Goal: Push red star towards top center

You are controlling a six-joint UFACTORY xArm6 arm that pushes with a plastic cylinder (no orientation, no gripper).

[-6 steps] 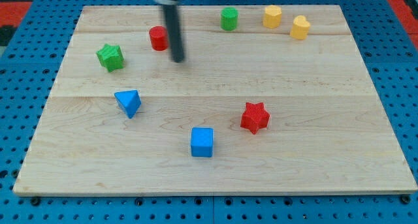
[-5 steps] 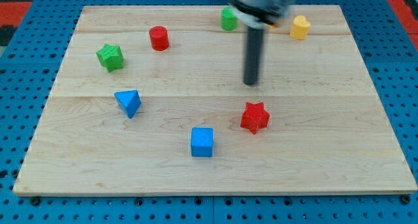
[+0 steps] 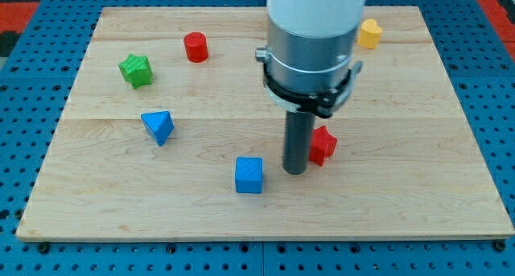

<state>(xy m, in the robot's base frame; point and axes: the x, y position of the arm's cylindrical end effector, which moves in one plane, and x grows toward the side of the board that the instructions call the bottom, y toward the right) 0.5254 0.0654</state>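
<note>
**Rod tip beside the red star on the wooden desk**

A pale wooden desk (image 3: 418,147) lies on a blue pegboard (image 3: 24,147). Toward the view's left sits a green star (image 3: 135,70), with a blue triangle block (image 3: 158,126) below it. A red cylinder (image 3: 195,47) stands near the view's top. A blue cube (image 3: 249,175) rests low and near the middle. My tip (image 3: 295,170) is down just right of that cube, close against the left side of the red star (image 3: 323,144), which the rod partly hides; contact cannot be confirmed. The tool is a plain rod with nothing to spread or pinch. A yellow block (image 3: 369,33) sits at the view's top right, shape unclear.
</note>
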